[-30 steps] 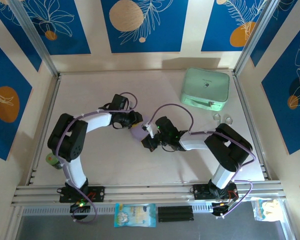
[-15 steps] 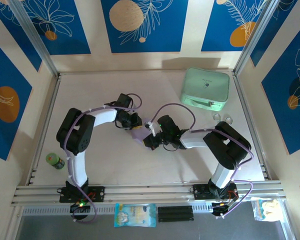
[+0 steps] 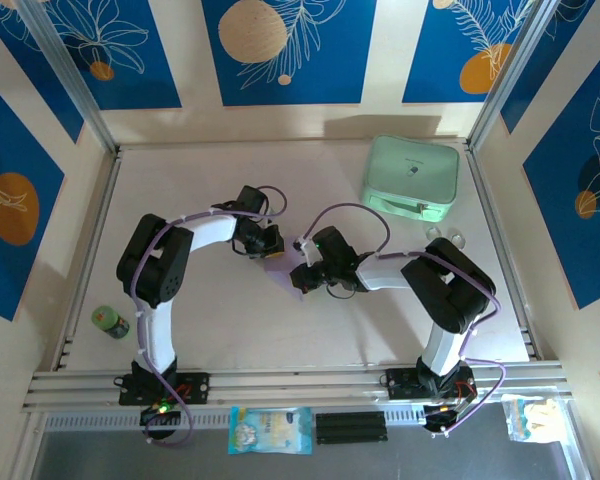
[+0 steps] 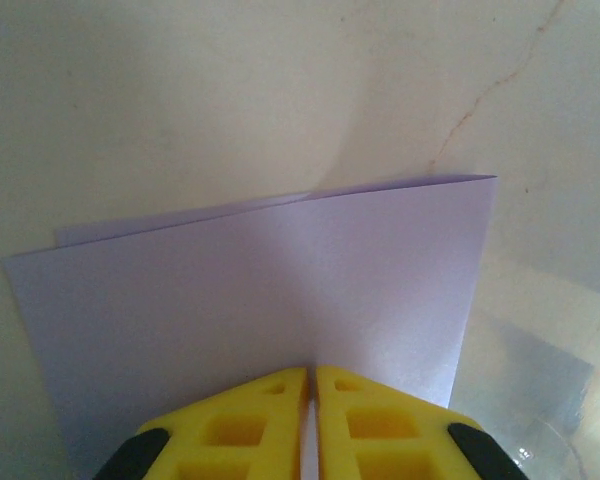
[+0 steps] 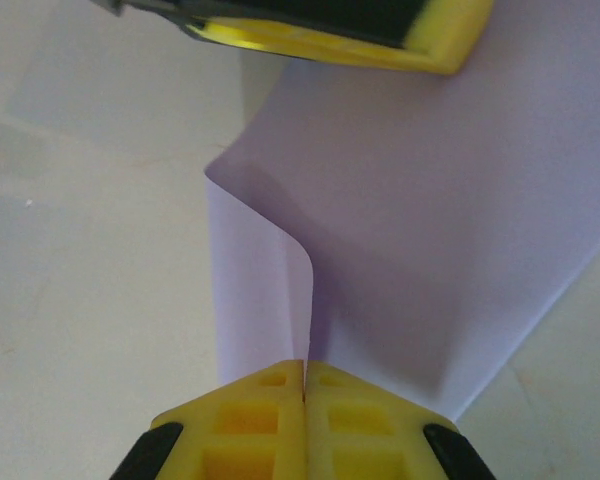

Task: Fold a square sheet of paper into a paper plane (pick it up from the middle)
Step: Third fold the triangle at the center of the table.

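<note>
The sheet of paper (image 4: 280, 290) lies on the table (image 3: 200, 330) near its middle, between the two arms' tools. It is pale lilac, thin and smooth, and already doubled over. The left wrist view shows a second layer peeking out behind the front one along the top and left edges, with a clean folded edge on the right. From the right wrist view it bows into a soft S-shaped curl, not a pressed crease, so the fold looks only partly set. The left gripper (image 4: 311, 375) has its yellow fingers pressed together on the sheet's near edge. The right gripper (image 5: 305, 365) pinches the opposite side at the foot of that curl, its jaws tight on the paper. One of the left tool's fingers (image 5: 380, 35) lies along the far edge in the right wrist view. Holding both sides at once probably keeps the layers aligned and taut, so that a crease can be run without the sheet sliding. Well apart, toward the table's far right, sits the mint-green case (image 3: 410, 180).
</note>
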